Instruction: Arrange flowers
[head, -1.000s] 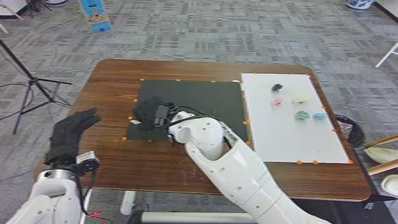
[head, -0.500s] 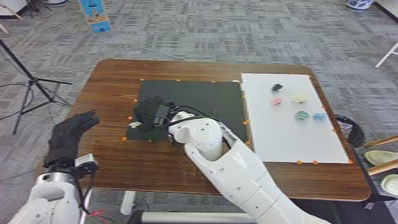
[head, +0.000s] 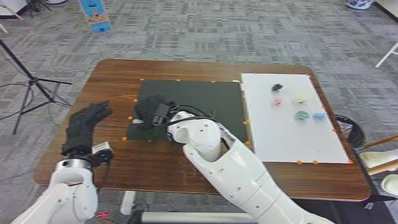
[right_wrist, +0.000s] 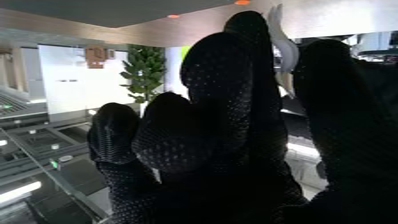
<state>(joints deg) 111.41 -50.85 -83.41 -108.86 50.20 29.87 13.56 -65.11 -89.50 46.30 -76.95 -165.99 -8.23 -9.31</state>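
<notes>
Shifted inward: my left hand (head: 83, 128), open.
Right hand (head: 154, 108), over dark mat (head: 206, 93); pale curved piece (right_wrist: 284, 47) close beside it, whether gripped I cannot tell.

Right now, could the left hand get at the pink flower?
Probably not: the left hand is far to the left, the pink flower lies on the white sheet at right, and the right hand sits between them.
</notes>
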